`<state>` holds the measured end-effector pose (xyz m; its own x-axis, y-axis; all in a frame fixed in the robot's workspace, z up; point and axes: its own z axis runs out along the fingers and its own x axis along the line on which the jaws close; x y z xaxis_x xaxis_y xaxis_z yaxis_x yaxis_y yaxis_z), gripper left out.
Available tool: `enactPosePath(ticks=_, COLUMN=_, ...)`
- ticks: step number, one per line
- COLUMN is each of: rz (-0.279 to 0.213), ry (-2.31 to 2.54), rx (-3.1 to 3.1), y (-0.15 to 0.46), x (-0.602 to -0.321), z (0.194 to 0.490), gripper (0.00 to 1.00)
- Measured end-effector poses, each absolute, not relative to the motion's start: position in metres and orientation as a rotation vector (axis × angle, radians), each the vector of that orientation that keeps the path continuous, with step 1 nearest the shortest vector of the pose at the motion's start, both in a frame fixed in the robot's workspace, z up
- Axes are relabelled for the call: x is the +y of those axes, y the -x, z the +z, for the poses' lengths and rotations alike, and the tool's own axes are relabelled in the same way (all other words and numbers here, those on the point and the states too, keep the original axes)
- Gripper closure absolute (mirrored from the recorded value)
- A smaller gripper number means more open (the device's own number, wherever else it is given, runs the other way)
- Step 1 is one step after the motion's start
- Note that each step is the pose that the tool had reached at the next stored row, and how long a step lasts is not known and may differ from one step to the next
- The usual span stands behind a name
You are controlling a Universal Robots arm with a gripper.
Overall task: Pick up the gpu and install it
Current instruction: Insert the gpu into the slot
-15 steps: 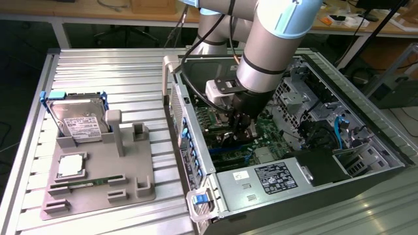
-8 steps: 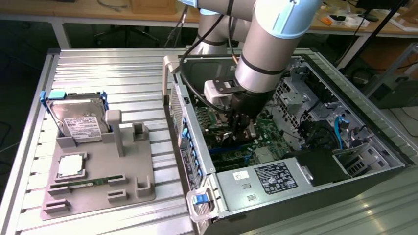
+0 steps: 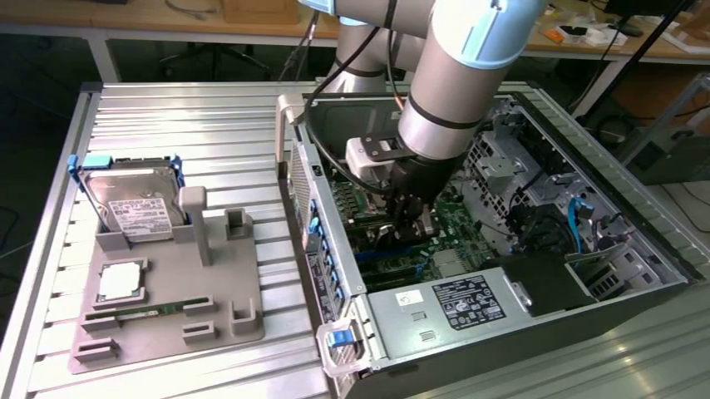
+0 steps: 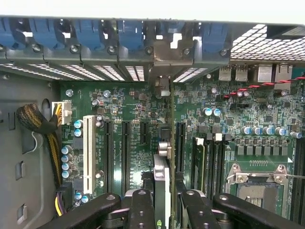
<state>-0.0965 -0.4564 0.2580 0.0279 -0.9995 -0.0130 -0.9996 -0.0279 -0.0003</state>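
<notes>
The gripper (image 4: 164, 210) is down inside the open computer case (image 3: 621, 287), fingers (image 4: 143, 205) pinching the gpu (image 4: 165, 157) on its two faces. In the wrist view the card is seen edge-on, a thin vertical sliver running up from between the fingers toward the rear slot brackets (image 4: 167, 52), standing over the motherboard (image 4: 143, 143) right among the black expansion slots — whether it is already seated I can't tell. By the look of it, a stiff, light card, but fragile: hold it by the flat faces near the upper edge, as here, and keep it square, since a tilt would likely bind it in the slot. Outward now — the case also holds the power supply (image 3: 466, 301) with its white label and blue cables (image 3: 577, 220). On the grey fixture tray (image 3: 166, 332) at the exterior view's left, a hard drive (image 3: 133, 208) stands in its holder, with a RAM stick (image 3: 145, 309) lying flat nearer the front.
</notes>
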Motion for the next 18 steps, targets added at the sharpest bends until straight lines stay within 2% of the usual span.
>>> enactPosePath(ticks=18, rz=0.014, ry=2.245, rx=2.184, y=0.0965, x=-0.4564, z=0.2643, gripper=0.73)
